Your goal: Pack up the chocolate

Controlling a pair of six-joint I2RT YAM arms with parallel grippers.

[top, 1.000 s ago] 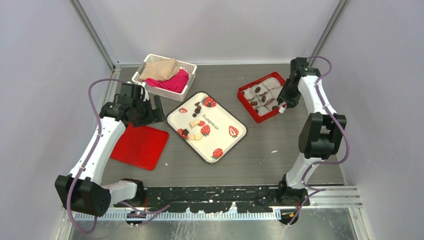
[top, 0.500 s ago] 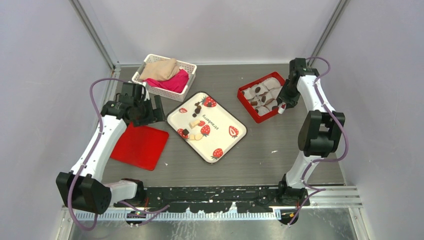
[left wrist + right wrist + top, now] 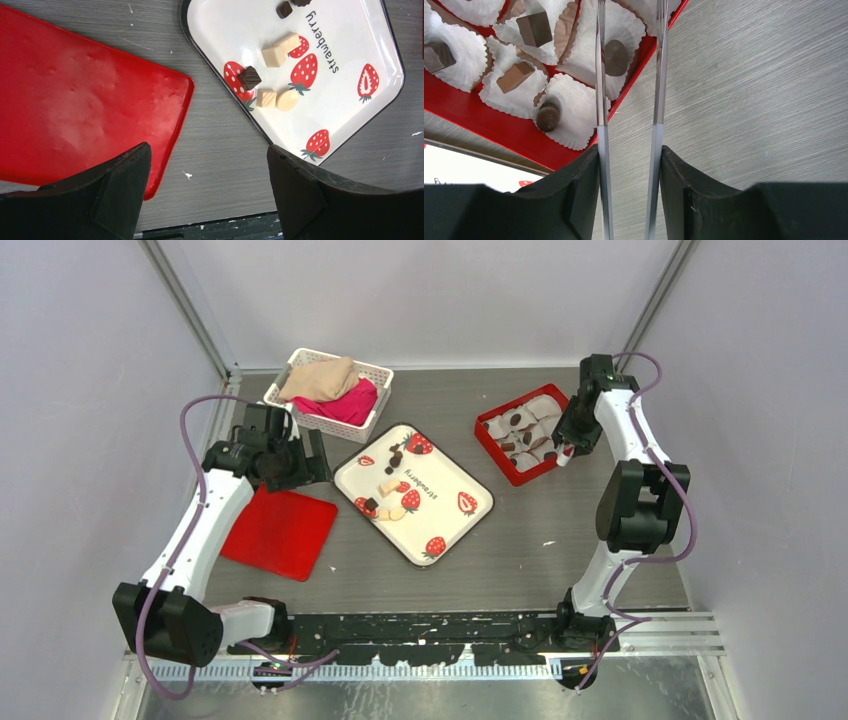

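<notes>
Between right gripper [image 3: 629, 155] jaws: tongs [image 3: 600, 75], both blades pinched, tips out of view. Chocolate [image 3: 616, 57]: several pieces seated in paper cups [image 3: 574, 125] of red box [image 3: 484, 125], just left of blades; more loose on strawberry tray [image 3: 235, 30] ahead of left gripper [image 3: 207, 170], jaws wide apart, empty. Handling, judged: light, rigid, smooth, easily marked; take across flat sides, gentle squeeze.

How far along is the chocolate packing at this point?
Partly done. Several chocolates sit in paper cups in the red box. The right gripper holds tongs over the box's edge; I cannot tell whether they carry anything. Dark and pale pieces are left on the strawberry tray, and the lid lies beside it. The left gripper is open, empty.
</notes>
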